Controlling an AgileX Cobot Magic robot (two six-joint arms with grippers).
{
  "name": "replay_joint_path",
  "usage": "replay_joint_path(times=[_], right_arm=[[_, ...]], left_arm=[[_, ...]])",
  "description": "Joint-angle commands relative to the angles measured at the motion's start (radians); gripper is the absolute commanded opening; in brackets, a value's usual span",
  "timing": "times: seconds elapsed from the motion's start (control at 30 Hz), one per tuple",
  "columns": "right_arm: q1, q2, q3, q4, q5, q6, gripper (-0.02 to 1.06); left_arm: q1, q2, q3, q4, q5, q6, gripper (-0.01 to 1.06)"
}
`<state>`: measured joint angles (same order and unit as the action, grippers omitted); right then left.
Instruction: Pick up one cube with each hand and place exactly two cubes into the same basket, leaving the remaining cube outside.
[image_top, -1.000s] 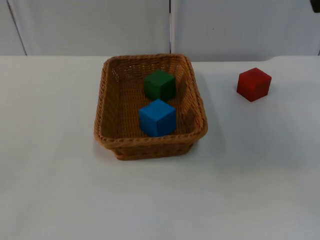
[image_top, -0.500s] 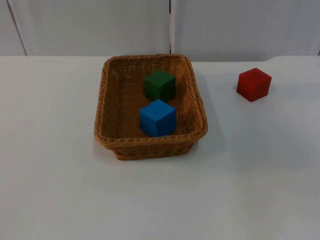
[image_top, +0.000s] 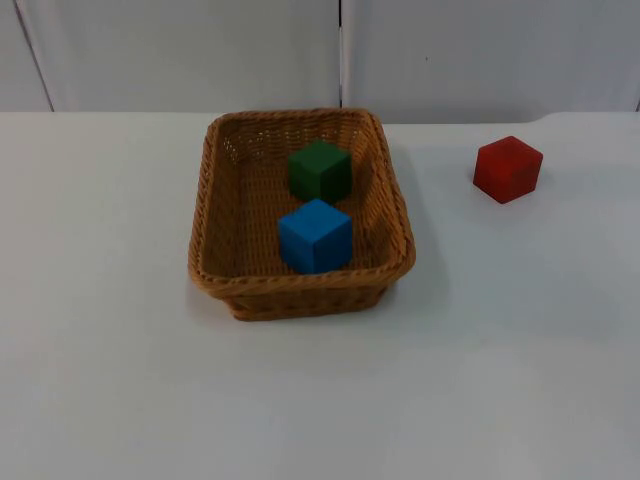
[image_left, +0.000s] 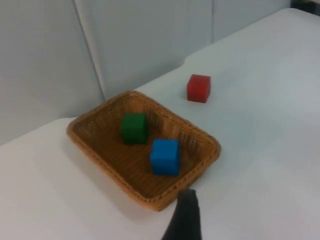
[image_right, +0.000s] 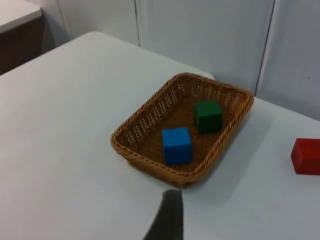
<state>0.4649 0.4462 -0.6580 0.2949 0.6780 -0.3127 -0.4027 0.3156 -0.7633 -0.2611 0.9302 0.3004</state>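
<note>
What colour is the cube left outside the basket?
Red: the red cube sits on the table right of the basket, clearest in the top view.

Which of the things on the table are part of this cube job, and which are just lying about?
Part of the job:
- wicker basket
- green cube, inside the basket
- blue cube, inside the basket, nearer the camera than the green one
- red cube, on the table outside the basket, toward the right arm's side

Just lying about:
- nothing else, apart from the white table and grey partition wall

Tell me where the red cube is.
In the top view the red cube sits on the white table, outside and to the right of the wicker basket, near the grey partition wall.
</note>
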Motion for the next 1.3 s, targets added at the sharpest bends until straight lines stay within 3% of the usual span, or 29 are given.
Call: replay_joint_path(times=[0.0,0.13,0.37,0.57,0.67,0.83,1.1,1.27], right_arm=[[-0.002,-0.053,0.015,-0.001,0.032,0.01,0.73],[-0.002,-0.151,0.015,-0.006,0.144,0.02,0.73],[-0.002,-0.269,0.015,-0.016,0.237,0.045,0.73],[-0.002,-0.381,0.015,-0.128,0.285,0.162,0.73],[-0.002,-0.443,0.015,-0.195,0.336,0.23,0.73],[-0.002,-0.446,0.021,-0.26,0.443,0.249,0.73],[-0.002,-0.446,0.117,-0.266,0.45,0.261,0.73],[-0.002,-0.446,0.14,-0.266,0.406,0.278,0.73]], left_arm=[[-0.003,-0.037,0.003,0.027,0.028,-0.029,0.7],[-0.003,-0.098,0.003,0.077,0.063,-0.075,0.7],[-0.003,-0.164,0.003,0.113,0.107,-0.107,0.7],[-0.003,-0.237,0.014,0.12,0.135,-0.116,0.7],[-0.003,-0.293,0.077,0.126,0.124,-0.131,0.7],[-0.003,-0.316,0.187,0.132,0.142,-0.161,0.7],[-0.003,-0.316,0.224,0.125,0.136,-0.175,0.7],[-0.003,-0.316,0.269,0.15,0.142,-0.261,0.7]])
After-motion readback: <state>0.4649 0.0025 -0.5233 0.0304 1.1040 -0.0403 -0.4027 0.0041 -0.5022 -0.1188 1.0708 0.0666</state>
